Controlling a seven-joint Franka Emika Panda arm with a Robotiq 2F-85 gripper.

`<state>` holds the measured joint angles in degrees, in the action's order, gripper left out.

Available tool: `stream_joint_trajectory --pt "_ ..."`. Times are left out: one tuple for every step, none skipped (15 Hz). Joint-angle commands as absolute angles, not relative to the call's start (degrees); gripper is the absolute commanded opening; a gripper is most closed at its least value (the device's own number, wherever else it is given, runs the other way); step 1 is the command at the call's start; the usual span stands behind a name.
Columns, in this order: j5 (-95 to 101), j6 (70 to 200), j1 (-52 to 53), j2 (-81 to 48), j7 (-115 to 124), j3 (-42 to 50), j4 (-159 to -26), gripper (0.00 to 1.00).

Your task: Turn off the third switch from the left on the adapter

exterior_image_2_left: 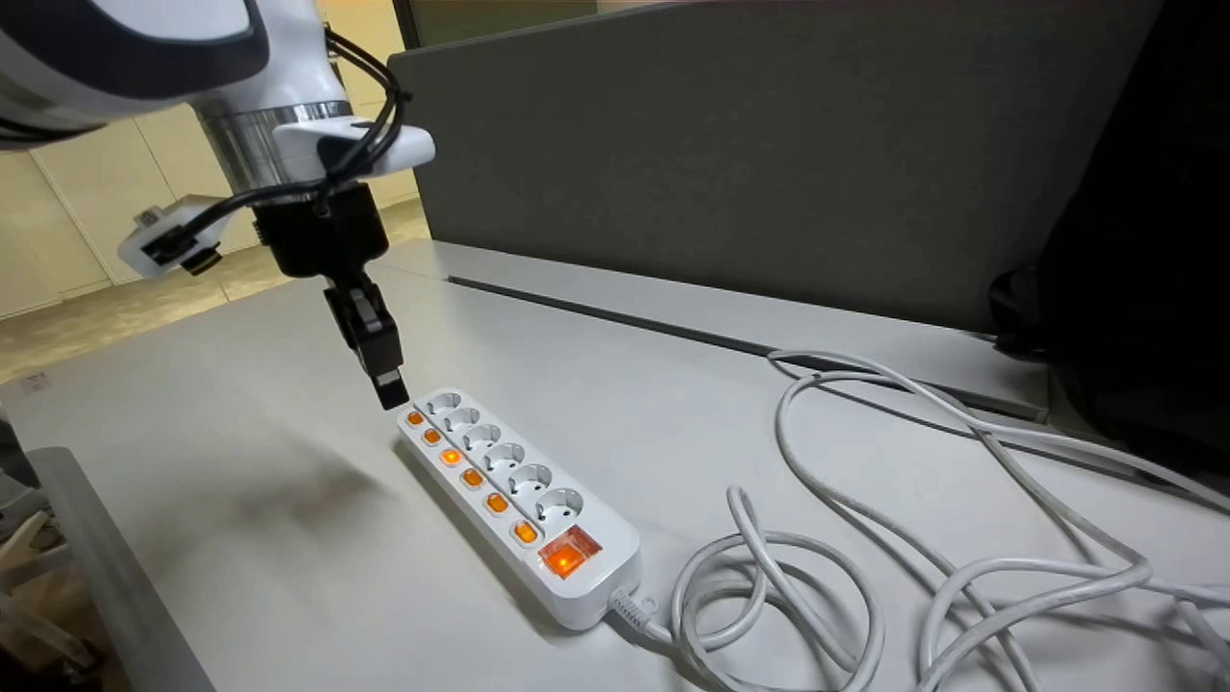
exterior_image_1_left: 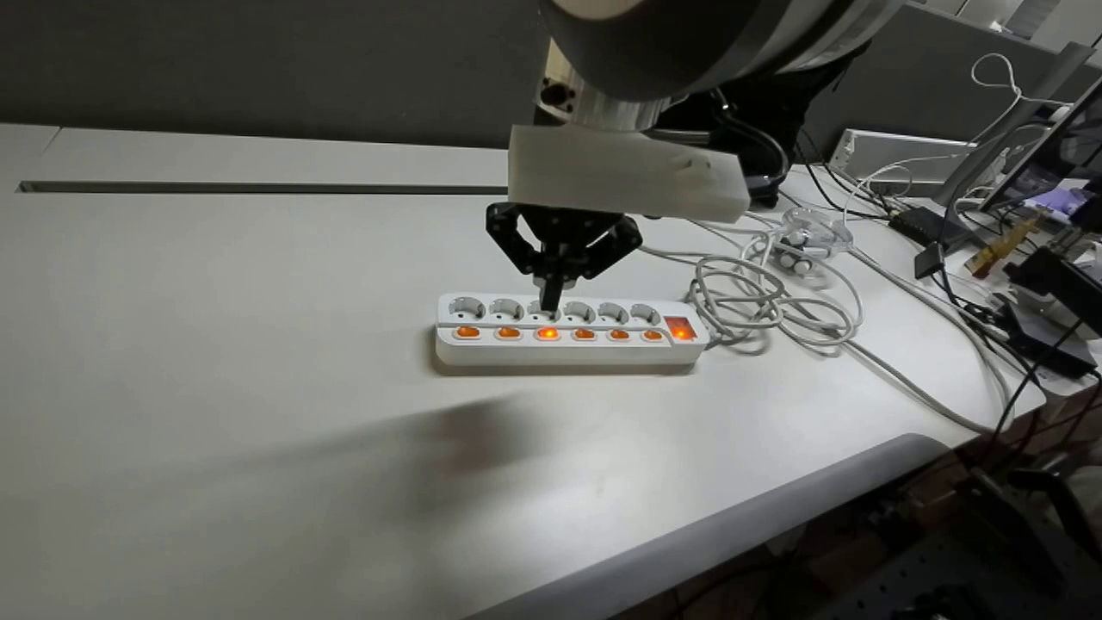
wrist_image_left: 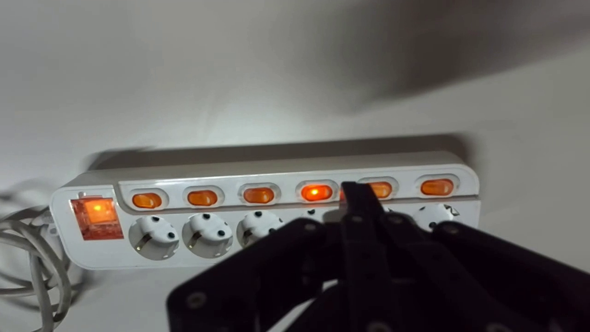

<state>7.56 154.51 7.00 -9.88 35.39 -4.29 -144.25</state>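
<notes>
The adapter (exterior_image_1_left: pixel 568 354) is a long white power strip lying flat on the table; it also shows in an exterior view (exterior_image_2_left: pixel 615 548) and the wrist view (wrist_image_left: pixel 103 253). The third switch (exterior_image_1_left: pixel 547 333) from the cable-free end glows bright orange; it shows in an exterior view (exterior_image_2_left: pixel 451 457) and the wrist view (wrist_image_left: pixel 316 192). The other small orange switches look unlit. My gripper (exterior_image_1_left: pixel 551 297) is shut and empty, pointing down above the strip, apparently not touching it. In the wrist view its tips (wrist_image_left: pixel 362 190) sit beside the lit switch and partly hide the neighbouring one.
A larger red main switch (exterior_image_1_left: pixel 680 328) glows at the cable end. A tangle of white cables (exterior_image_1_left: pixel 758 297) lies beside that end, with a clear plastic item (exterior_image_1_left: pixel 814 234) near it. A dark partition (exterior_image_2_left: pixel 769 173) stands behind the table. The table's rounded front edge (exterior_image_1_left: pixel 732 525) is nearby.
</notes>
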Motion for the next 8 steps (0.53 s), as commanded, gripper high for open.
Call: stream_joint_trajectory --pt "6.36 155.27 7.97 -9.56 34.26 -2.93 -144.46 0.00" --pt "6.78 154.61 8.35 -9.88 34.55 -2.79 -144.24 0.01" --pt "6.52 154.62 8.32 -9.89 34.28 -2.71 -144.23 0.01" --pt "6.37 154.63 8.31 -9.89 34.17 -2.67 -144.23 0.01" --pt "6.35 154.64 8.30 -9.89 34.14 -2.65 -144.23 0.01" --pt "6.35 154.65 8.31 -9.89 34.13 -2.65 -144.23 0.00" --pt "9.07 155.96 9.12 -10.02 36.84 -1.60 -144.42 0.00" --pt "10.28 157.06 9.47 -10.33 37.95 -0.98 -144.56 0.00"
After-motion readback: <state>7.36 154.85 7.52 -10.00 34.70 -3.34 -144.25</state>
